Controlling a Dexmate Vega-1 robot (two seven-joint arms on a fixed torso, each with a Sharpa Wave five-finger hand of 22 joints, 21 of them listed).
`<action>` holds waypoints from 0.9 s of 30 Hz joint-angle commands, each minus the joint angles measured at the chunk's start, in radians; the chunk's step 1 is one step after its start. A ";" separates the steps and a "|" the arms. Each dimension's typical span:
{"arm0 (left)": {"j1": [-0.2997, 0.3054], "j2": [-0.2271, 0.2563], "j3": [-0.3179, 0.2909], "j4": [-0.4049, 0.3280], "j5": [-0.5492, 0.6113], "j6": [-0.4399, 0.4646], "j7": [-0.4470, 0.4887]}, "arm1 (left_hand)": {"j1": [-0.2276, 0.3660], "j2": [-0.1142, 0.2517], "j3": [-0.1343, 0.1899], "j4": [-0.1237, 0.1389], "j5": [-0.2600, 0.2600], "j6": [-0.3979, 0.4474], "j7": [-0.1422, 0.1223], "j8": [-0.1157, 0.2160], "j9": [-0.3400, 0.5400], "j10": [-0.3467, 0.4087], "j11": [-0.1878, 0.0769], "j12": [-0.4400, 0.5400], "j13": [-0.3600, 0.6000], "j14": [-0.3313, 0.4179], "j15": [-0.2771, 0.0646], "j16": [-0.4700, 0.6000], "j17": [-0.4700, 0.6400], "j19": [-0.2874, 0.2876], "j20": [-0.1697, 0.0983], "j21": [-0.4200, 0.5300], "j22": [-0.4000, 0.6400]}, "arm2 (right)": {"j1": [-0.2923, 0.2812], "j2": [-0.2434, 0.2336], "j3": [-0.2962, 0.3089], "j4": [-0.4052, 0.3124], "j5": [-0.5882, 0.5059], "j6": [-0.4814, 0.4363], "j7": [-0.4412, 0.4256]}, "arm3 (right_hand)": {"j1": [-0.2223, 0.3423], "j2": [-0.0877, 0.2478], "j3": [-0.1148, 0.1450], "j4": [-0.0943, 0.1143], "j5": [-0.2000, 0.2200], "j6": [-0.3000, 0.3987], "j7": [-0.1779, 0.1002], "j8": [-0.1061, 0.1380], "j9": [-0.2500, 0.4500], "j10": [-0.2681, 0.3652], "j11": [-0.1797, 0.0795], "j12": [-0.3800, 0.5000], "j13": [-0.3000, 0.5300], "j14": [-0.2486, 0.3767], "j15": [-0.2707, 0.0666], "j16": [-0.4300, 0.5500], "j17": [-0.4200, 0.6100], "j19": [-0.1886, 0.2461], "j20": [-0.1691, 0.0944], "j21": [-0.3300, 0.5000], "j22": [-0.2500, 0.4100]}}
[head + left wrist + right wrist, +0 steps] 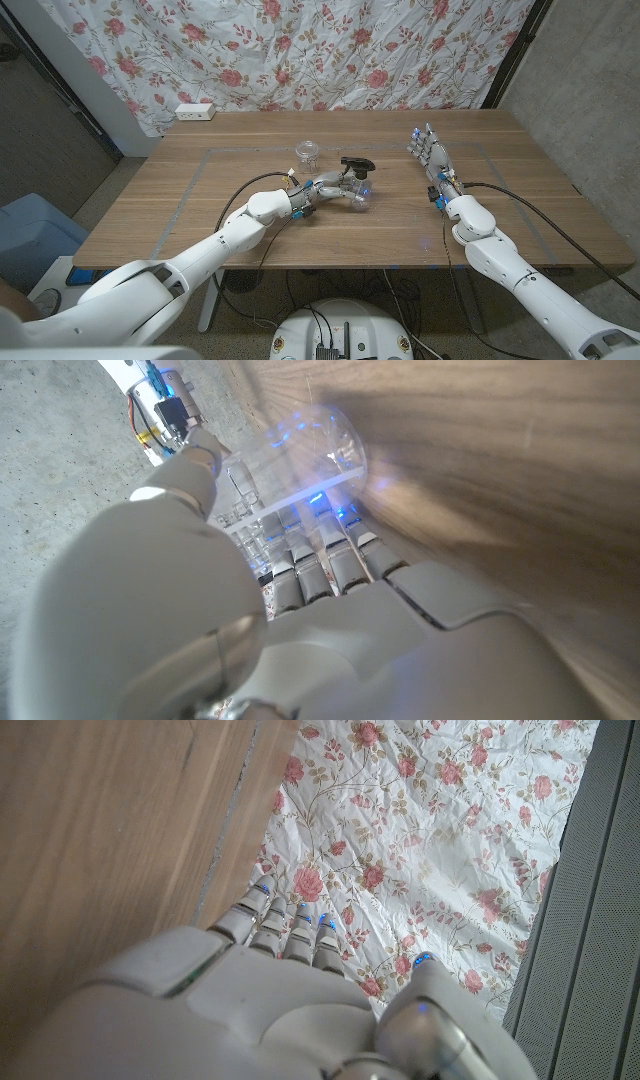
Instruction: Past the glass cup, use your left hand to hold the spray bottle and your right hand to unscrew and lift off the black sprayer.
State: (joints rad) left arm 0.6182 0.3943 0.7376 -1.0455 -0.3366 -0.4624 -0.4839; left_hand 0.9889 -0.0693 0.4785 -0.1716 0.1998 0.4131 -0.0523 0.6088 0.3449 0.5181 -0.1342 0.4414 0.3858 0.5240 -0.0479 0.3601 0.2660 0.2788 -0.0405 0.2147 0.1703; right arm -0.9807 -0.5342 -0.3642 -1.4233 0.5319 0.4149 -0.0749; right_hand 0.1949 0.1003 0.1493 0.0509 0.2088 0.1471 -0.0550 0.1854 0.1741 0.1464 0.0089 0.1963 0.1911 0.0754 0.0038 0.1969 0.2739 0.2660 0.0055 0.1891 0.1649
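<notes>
A clear spray bottle with a black sprayer on top stands near the table's middle, just in front and right of a small glass cup. My left hand grips the bottle from its left side. The left wrist view shows the fingers curled around the clear bottle. My right hand stands to the right of the bottle, well apart from it. Its fingers are straight and apart, pointing toward the far edge, and it holds nothing. In the right wrist view my right hand reaches over the table.
A white power strip lies at the table's back left corner. A floral curtain hangs behind the table. Grey tape lines mark a rectangle on the wood. A blue bin stands on the floor at left.
</notes>
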 commanded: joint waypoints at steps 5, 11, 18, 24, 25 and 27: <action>0.012 -0.004 -0.017 -0.037 -0.028 0.032 0.027 | 0.045 0.058 -0.026 0.000 0.007 0.032 -0.002 0.049 0.032 0.054 -0.022 0.036 0.038 0.028 -0.145 0.028 0.027 0.038 -0.040 0.010 0.007 | -0.009 -0.004 0.007 -0.002 0.004 0.012 0.002 | -0.006 0.004 0.007 -0.007 0.001 0.008 -0.003 0.005 0.003 0.011 0.002 0.002 0.002 0.005 0.000 0.011 -0.002 0.004 0.003 0.002 0.004; 0.021 0.009 -0.022 -0.073 -0.028 0.054 0.043 | 0.050 0.066 -0.037 0.001 0.008 0.025 -0.004 0.061 0.043 0.051 -0.018 0.043 0.052 0.027 -0.145 0.034 0.038 0.042 -0.038 0.009 0.008 | -0.014 -0.013 0.011 -0.013 0.006 0.010 0.006 | -0.007 0.004 0.008 -0.008 0.001 0.009 -0.003 0.005 0.003 0.011 0.003 0.002 0.002 0.006 0.000 0.011 -0.003 0.005 0.004 0.001 0.004; 0.035 0.045 -0.025 -0.156 -0.006 0.098 0.082 | 0.050 0.069 -0.048 0.003 0.007 0.021 -0.003 0.071 0.051 0.051 -0.022 0.049 0.063 0.027 -0.143 0.040 0.047 0.044 -0.038 0.008 0.008 | -0.015 -0.022 0.016 -0.022 0.005 0.012 0.012 | -0.008 0.004 0.009 -0.009 0.001 0.011 -0.003 0.005 0.003 0.011 0.002 0.002 0.002 0.007 0.001 0.011 -0.005 0.005 0.004 0.001 0.004; 0.048 0.076 -0.026 -0.230 0.030 0.135 0.131 | 0.051 0.071 -0.056 0.003 0.008 0.018 -0.003 0.079 0.057 0.053 -0.021 0.054 0.071 0.029 -0.145 0.045 0.053 0.047 -0.038 0.008 0.009 | -0.013 -0.032 0.018 -0.030 0.001 0.013 0.019 | -0.008 0.004 0.010 -0.010 0.002 0.012 -0.003 0.005 0.003 0.013 0.001 0.003 0.002 0.007 0.000 0.012 -0.006 0.006 0.003 0.001 0.004; 0.050 0.077 -0.027 -0.237 0.031 0.139 0.136 | 0.051 0.073 -0.058 0.004 0.008 0.017 -0.003 0.080 0.059 0.052 -0.025 0.055 0.073 0.028 -0.145 0.046 0.055 0.047 -0.038 0.007 0.009 | -0.013 -0.035 0.018 -0.033 -0.003 0.013 0.018 | -0.008 0.004 0.010 -0.011 0.002 0.012 -0.003 0.005 0.003 0.013 0.002 0.003 0.002 0.007 0.000 0.012 -0.006 0.006 0.004 0.001 0.004; 0.052 0.087 -0.027 -0.257 0.041 0.148 0.147 | 0.051 0.075 -0.061 0.004 0.008 0.016 -0.001 0.083 0.061 0.052 -0.021 0.056 0.076 0.027 -0.145 0.047 0.057 0.047 -0.038 0.007 0.009 | -0.013 -0.048 0.016 -0.046 -0.026 0.005 0.009 | -0.008 0.004 0.011 -0.011 0.002 0.014 -0.004 0.006 0.003 0.014 0.002 0.003 0.002 0.007 0.000 0.012 -0.006 0.006 0.004 0.001 0.004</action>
State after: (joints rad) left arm 0.6521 0.4404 0.7152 -1.2021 -0.3532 -0.3903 -0.4246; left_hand 0.9859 -0.0663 0.4204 -0.1686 0.2047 0.4304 -0.0523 0.6749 0.3908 0.5429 -0.1375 0.4887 0.4563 0.5504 -0.0499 0.3996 0.3185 0.3205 -0.0430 0.2185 0.1747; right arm -0.9933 -0.5495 -0.3522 -1.4387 0.5364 0.4258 -0.0634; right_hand 0.1940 0.1011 0.1577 0.0425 0.2088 0.1518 -0.0574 0.1853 0.1741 0.1556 0.0107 0.1963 0.1911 0.0753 0.0038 0.2039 0.2646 0.2659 0.0054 0.1891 0.1649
